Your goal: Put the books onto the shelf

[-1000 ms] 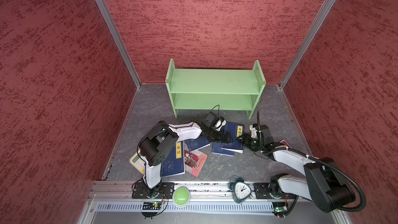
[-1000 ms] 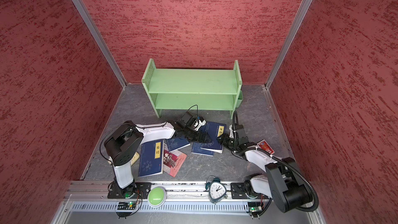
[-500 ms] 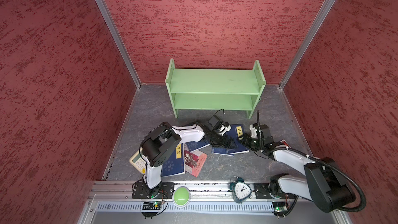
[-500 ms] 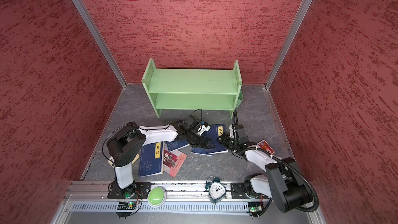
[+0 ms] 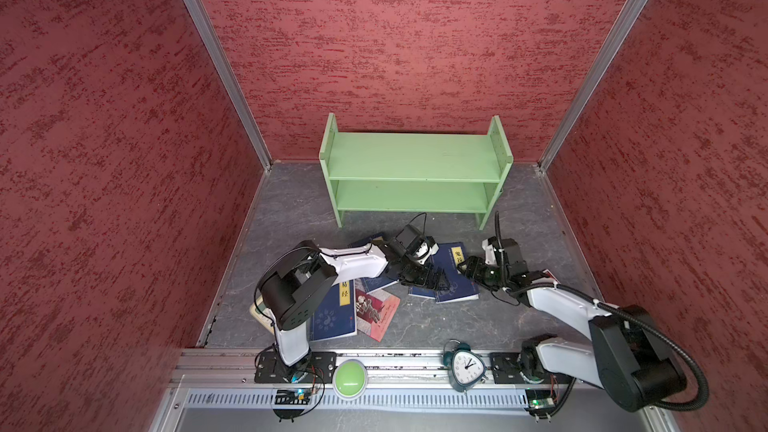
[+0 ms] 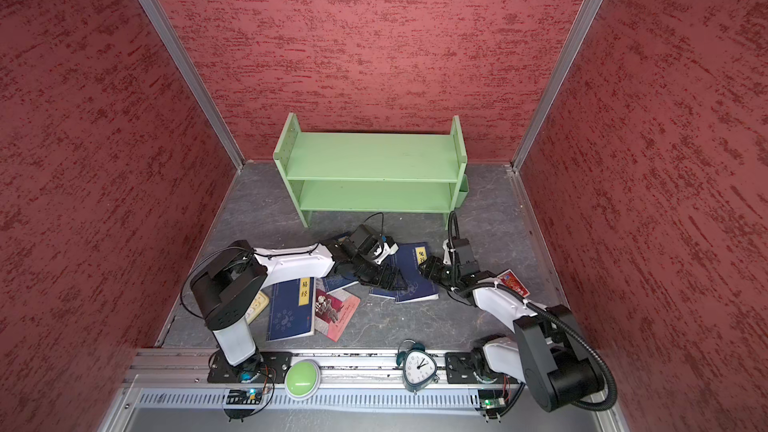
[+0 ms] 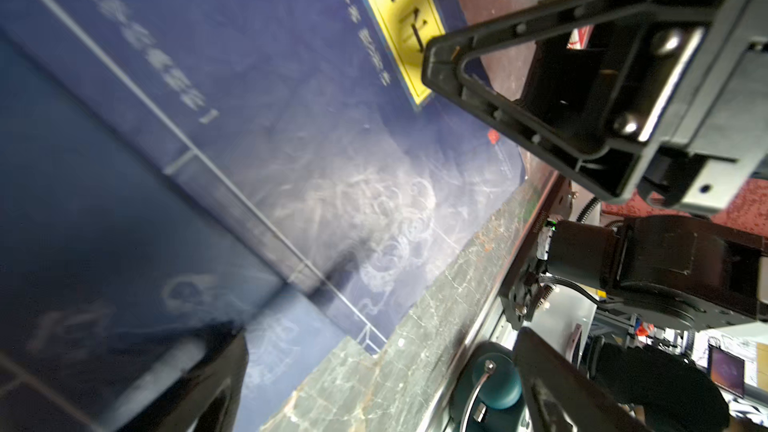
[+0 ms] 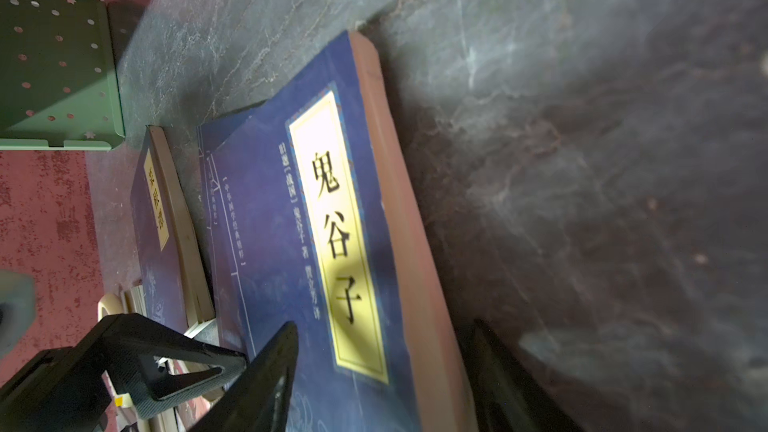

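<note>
Navy-blue paperback with yellow label lies flat on the grey desk, near of the light green wooden shelf. Left gripper spread wide over its cover; right gripper parted astride its right edge — we'd wedge one jaw underneath before closing.

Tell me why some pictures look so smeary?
Left wrist view: the navy book is smeared by motion blur. Right wrist view: its yellow label glares pale at one end, the floor beside it dim and soft. Both top views: sharp, evenly lit.
</note>
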`<state>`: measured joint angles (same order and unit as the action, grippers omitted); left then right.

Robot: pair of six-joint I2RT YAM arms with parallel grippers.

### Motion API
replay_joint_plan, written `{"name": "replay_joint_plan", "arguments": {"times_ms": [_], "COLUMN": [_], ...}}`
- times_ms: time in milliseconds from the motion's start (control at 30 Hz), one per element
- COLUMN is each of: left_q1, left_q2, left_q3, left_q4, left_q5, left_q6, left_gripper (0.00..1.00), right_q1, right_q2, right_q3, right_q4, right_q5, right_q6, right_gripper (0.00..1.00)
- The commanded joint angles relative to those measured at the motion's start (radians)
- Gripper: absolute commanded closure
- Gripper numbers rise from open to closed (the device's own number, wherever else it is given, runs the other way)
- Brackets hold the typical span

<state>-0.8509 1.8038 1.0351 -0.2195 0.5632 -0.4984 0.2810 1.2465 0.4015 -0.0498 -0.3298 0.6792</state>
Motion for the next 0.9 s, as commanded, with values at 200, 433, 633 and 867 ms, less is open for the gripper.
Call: {"name": "replay_joint_plan", "arguments": {"times_ms": [200,433,633,867], "left_q1": [0.023,0.048,0.055,0.067], "left_q2": [0.076,0.08,0.087,0.106], "left_q3": [0.055,0.028,-0.025,-0.06], "left_q4": [0.008,0.02,0.134,0.243], "left_q5": [-0.01,-0.024,0.038,0.146], "left_q6": [-0.048,-0.105,-0.192,-0.235], "left_gripper": [0.01,0.01,0.01,0.01], "right_q1": [0.009,0.01,0.012,0.014], "right_q2": [0.047,0.027,-0.005,0.002], "right_q3": [-0.013,-0.03,-0.047,-0.056], "right_q4": [0.063,0.089,0.075,0.093], "right_q5": [-0.063,-0.125,-0.139,-0.175], "right_q6": [-0.054,-0.049,-0.047,-0.029], "right_gripper": [0.38,0.42,0.43,0.44]}}
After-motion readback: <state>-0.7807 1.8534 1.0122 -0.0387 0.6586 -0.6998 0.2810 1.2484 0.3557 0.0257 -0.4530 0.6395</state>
